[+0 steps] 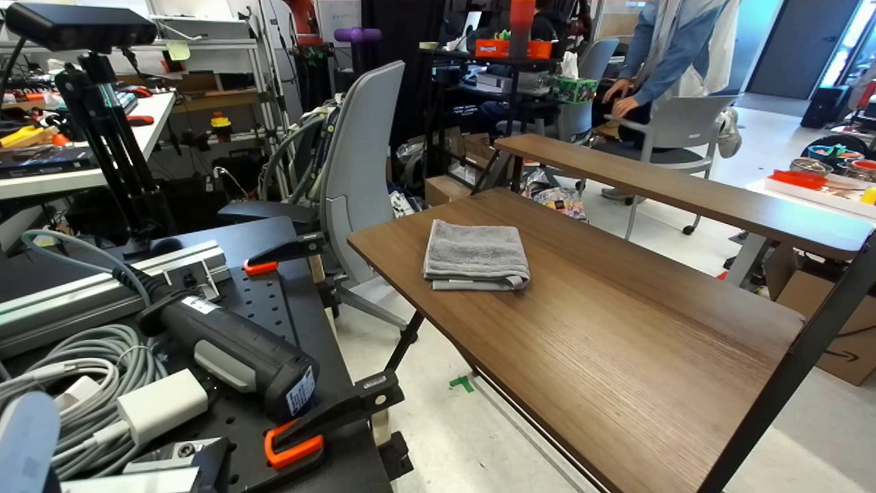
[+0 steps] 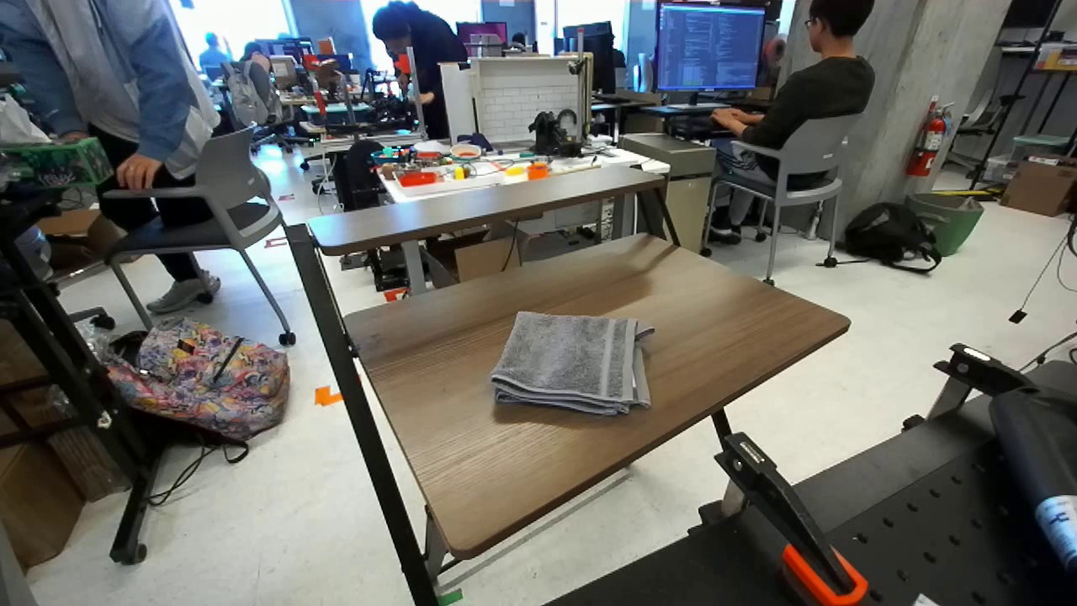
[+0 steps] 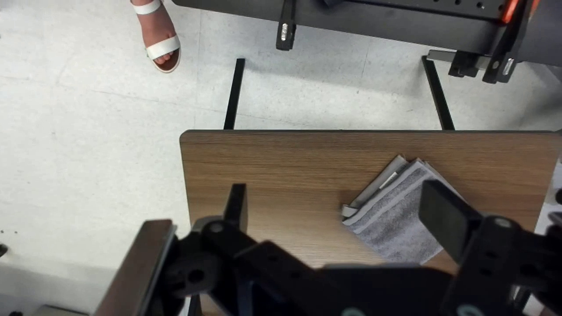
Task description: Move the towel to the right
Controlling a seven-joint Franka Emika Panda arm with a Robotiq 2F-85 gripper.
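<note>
The towel, a folded grey cloth with lighter stripes, lies flat on the brown wooden table. It shows in both exterior views [image 1: 475, 253] [image 2: 564, 358]. It also shows in the wrist view [image 3: 395, 219], right of the middle, turned at a slant, with its right side partly hidden behind a finger. My gripper [image 3: 337, 204] is wide open and empty, above the table. Its right finger overlaps the towel in the picture, and its left finger is over bare wood. The gripper does not show in the exterior views.
The wooden table [image 1: 602, 356] has a raised shelf [image 1: 684, 181] along one long side and a black post [image 1: 787, 370] at one end. A black bench [image 1: 274, 294] with clamps [image 1: 294, 445], cables and a handheld tool stands across a gap. A person's foot [image 3: 160, 39] shows in the wrist view.
</note>
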